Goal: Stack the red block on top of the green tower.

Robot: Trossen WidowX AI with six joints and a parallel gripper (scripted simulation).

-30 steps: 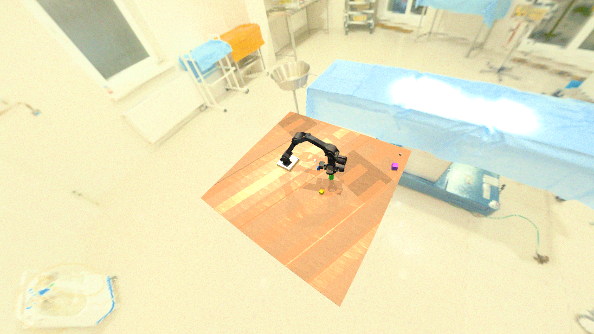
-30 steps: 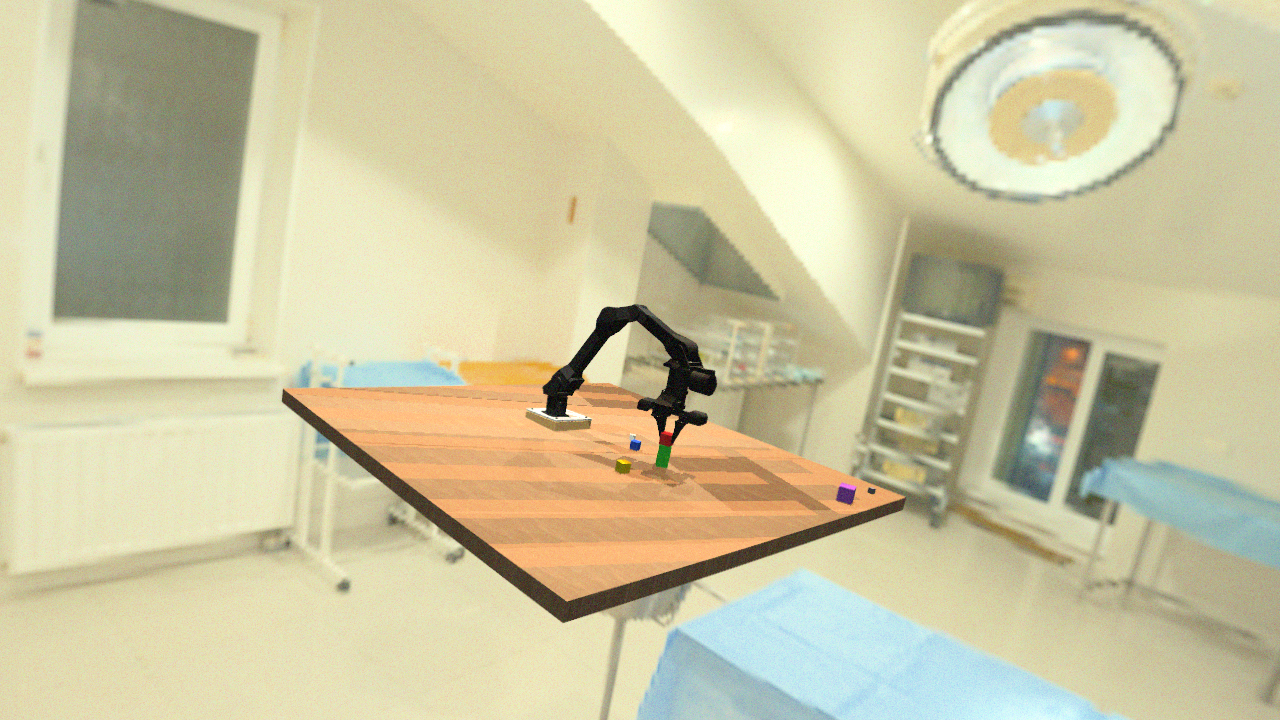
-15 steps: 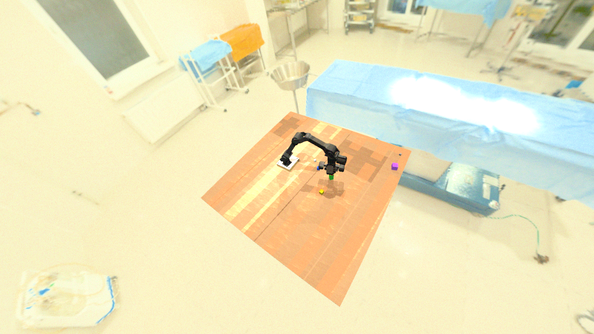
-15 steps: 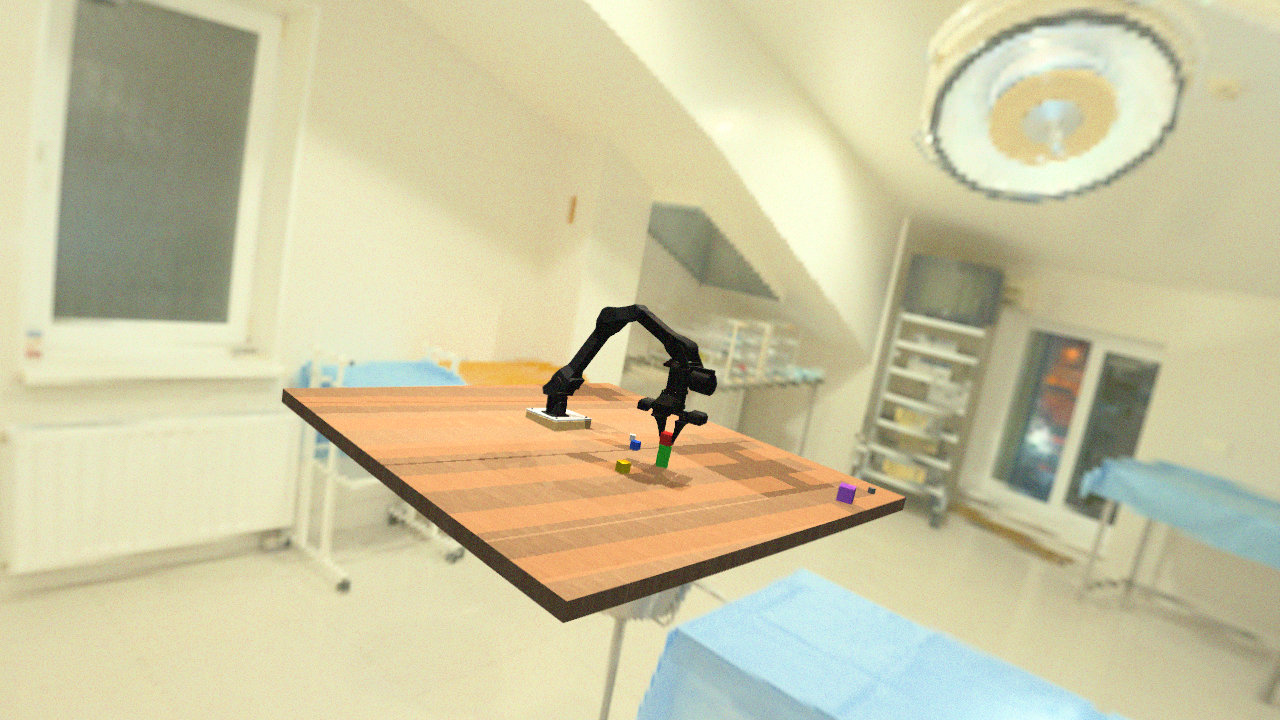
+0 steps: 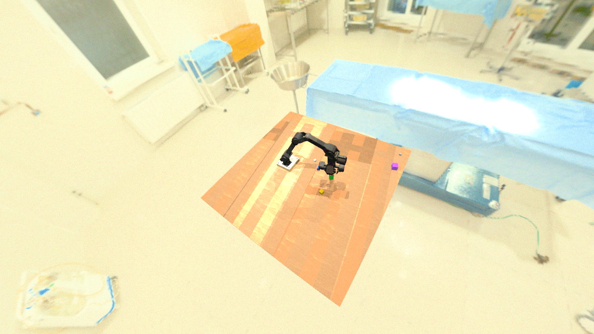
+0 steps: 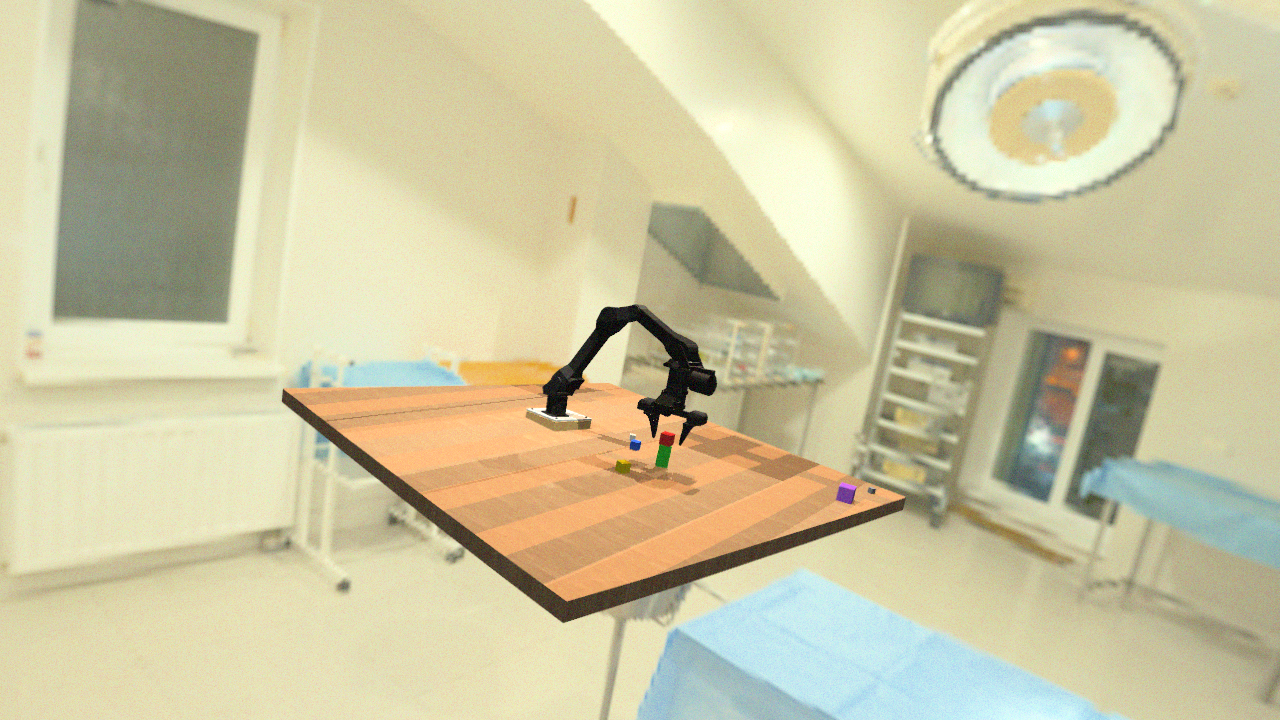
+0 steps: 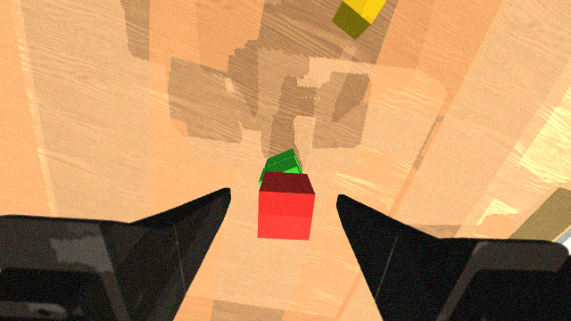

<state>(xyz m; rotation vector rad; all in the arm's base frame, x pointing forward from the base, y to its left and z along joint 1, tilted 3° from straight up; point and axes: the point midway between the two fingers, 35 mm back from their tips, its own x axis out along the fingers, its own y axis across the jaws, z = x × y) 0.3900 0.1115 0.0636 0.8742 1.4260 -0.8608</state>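
Note:
The red block sits on top of the upright green tower. In the wrist view the block is turned a little relative to the tower, and a bit of the tower's top shows beyond it. My gripper is open, with a fingertip on each side of the red block and a gap on both sides. The fingers do not touch the block. In the top view the gripper hides the red block.
A yellow block lies near the tower. A blue block and a small white block lie towards the arm's base. A purple block and a small grey block lie near the table's far edge.

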